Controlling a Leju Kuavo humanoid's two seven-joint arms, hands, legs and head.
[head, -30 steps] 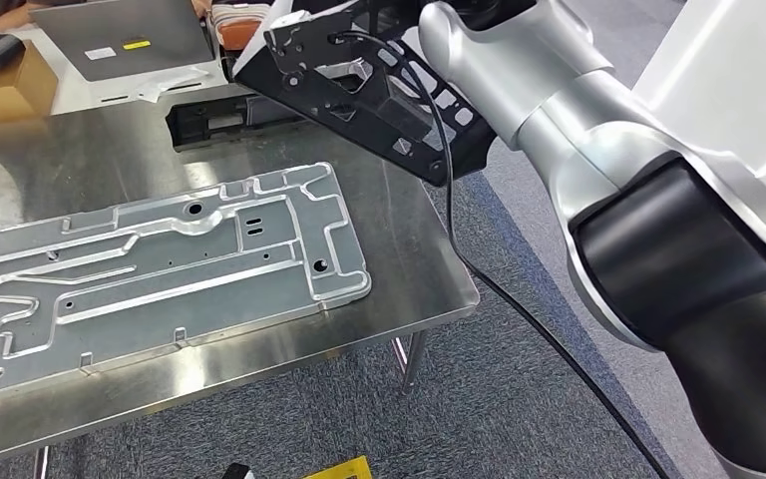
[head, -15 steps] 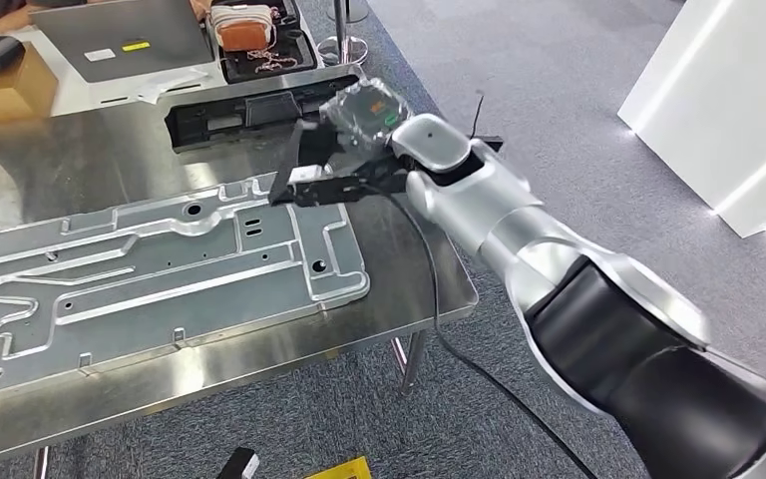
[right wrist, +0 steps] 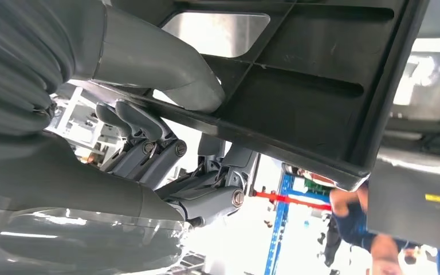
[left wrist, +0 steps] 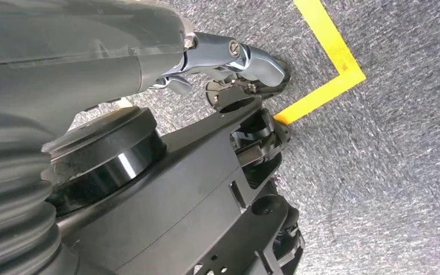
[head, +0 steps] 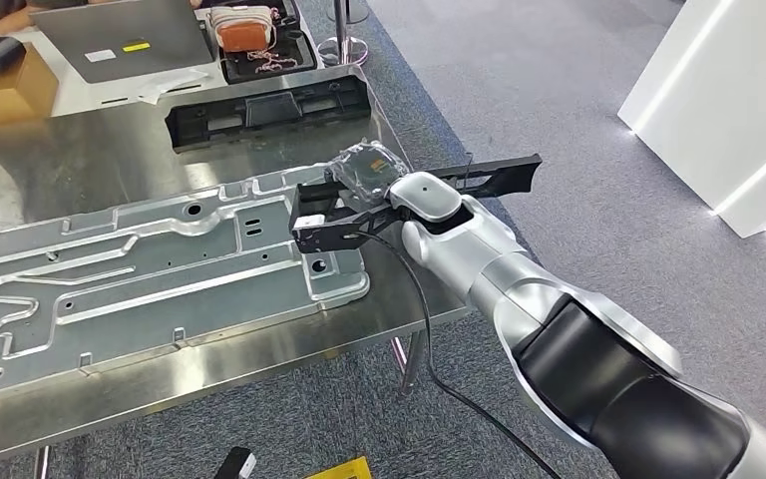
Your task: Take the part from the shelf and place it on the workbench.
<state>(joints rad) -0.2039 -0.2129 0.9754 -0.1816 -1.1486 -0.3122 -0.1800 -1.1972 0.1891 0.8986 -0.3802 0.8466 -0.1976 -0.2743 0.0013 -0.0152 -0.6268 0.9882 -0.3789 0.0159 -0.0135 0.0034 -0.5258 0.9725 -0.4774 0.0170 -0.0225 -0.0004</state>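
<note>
A long black plastic part [head: 494, 168] lies across my right hand [head: 367, 172], which grips it at the right end of the steel workbench [head: 100, 155]. One end of the part [head: 319, 224] hangs just over the corner of a large aluminium plate [head: 160, 269]; the other end sticks out past the bench edge. In the right wrist view the thumb [right wrist: 169, 63] presses on the black part [right wrist: 298, 97] and the fingers [right wrist: 149, 152] curl beneath it. My left hand [left wrist: 238, 54] hangs over the grey carpet with nothing in it.
A second black part [head: 259, 110] lies at the back of the bench. Behind it sit a laptop [head: 120, 40], a cardboard box [head: 5, 85] and a black tray [head: 259, 35]. A black cable [head: 427, 329] trails from my right arm. White panel [head: 728, 110] at right.
My right arm has come down from close in front of the camera, carrying the black part low over the bench's right end and the plate's corner.
</note>
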